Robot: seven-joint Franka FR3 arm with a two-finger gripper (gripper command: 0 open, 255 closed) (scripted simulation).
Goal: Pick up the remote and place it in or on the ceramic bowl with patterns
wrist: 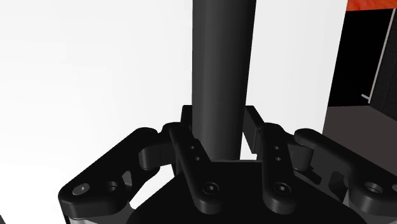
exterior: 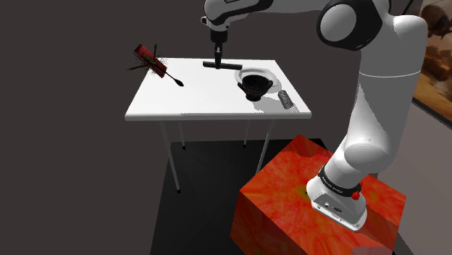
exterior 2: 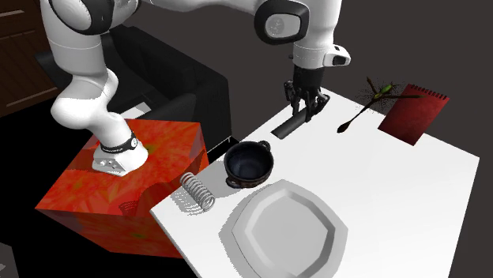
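Fingers (wrist: 191, 159) clenched on one end of remote (wrist: 222, 70). Remote is a dark bar at upper centre of shoulder view, by desk (exterior: 210, 98) upper edge. Cannot tell if it is off desk.

Gripper (exterior 2: 306, 110) holds off-centre: lift slow, keep bar level, watch for droop at free end. Target is dark two-handled bowl (exterior 2: 249, 164), frame centre. Remote looks longer than bowl, so will likely rest across rim.

Wrist view shows pad contact. Second exterior view shows grey plate (exterior 2: 284, 229) beside bowl.
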